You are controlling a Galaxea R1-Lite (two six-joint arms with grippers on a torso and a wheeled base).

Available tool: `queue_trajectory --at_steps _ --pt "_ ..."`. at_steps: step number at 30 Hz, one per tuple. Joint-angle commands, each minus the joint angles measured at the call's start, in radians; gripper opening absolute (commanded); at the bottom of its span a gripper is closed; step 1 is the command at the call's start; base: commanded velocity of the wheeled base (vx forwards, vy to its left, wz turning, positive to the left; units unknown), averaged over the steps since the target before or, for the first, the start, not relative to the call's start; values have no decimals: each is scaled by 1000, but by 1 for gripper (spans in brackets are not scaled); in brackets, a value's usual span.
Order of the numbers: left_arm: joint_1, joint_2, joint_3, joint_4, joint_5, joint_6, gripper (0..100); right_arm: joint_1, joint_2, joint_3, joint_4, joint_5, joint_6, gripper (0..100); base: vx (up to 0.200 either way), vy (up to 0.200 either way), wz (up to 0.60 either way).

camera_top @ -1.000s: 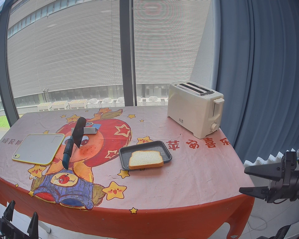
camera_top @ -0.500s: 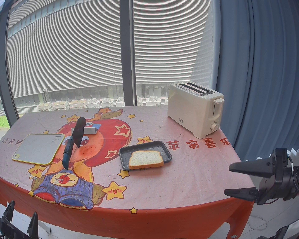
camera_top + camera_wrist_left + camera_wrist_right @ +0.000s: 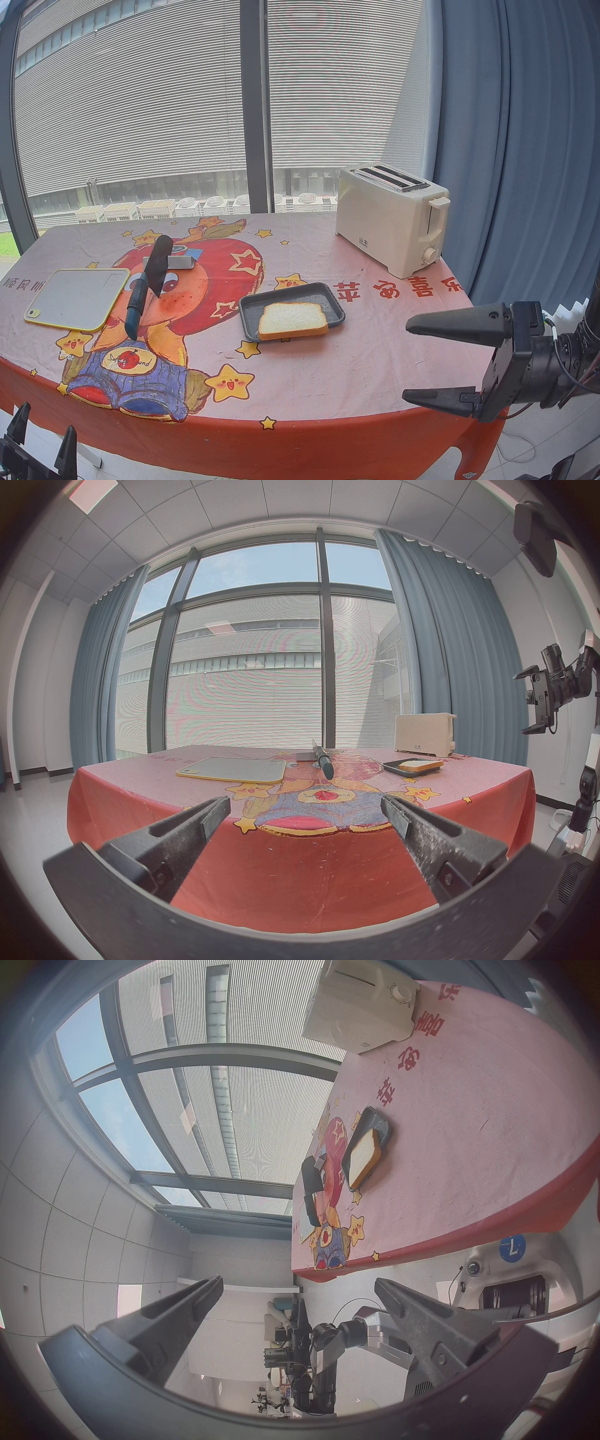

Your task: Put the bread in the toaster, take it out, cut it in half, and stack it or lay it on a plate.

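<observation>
A slice of white bread point(image 3: 292, 320) lies flat in a dark rectangular tray point(image 3: 250, 309) near the middle of the table. The cream toaster point(image 3: 390, 219) stands at the far right, both slots empty. A knife point(image 3: 142, 284) with a blue handle leans on a small grey rest beside a pale cutting board point(image 3: 78, 298) on the left. My right gripper point(image 3: 406, 360) hangs open over the table's right front corner, well right of the bread. My left gripper point(image 3: 45, 422) is open, low in front of the table's left edge. The right wrist view shows the bread point(image 3: 364, 1158) and toaster point(image 3: 362, 1004) beyond my open right gripper point(image 3: 297, 1284).
The table wears a pink cartoon cloth with an orange skirt point(image 3: 312, 444). A window and its pillar point(image 3: 253, 106) run behind it, and a blue curtain point(image 3: 519, 144) hangs at the right. Bare cloth lies between the tray and the toaster.
My right gripper has moved left and toward the table, from beside the right edge to over the front right corner, staying open. The left gripper and the objects have not moved.
</observation>
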State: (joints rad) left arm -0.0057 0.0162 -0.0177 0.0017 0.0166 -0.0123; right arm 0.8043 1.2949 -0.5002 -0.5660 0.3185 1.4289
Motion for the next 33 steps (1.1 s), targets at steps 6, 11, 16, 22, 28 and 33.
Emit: queue_trajectory --at_steps 6,11,16,22,28,33 --pt "0 -12 18 0 0 0 100 30 14 0 -2 1 25 100 0 0 0" --pt "0 -12 18 0 0 0 100 26 30 11 -17 1 31 100 0 0 0" --pt "0 -12 18 0 0 -1 100 21 55 54 -106 -4 33 100 0 0 0" --pt "0 -12 18 0 0 -1 100 19 133 66 -192 -21 33 100 0 0 0" --pt "0 -12 18 0 0 0 100 18 188 55 -244 -26 31 100 0 0 0" --pt "0 -12 18 0 0 0 100 12 216 49 -295 -29 31 100 0 0 0"
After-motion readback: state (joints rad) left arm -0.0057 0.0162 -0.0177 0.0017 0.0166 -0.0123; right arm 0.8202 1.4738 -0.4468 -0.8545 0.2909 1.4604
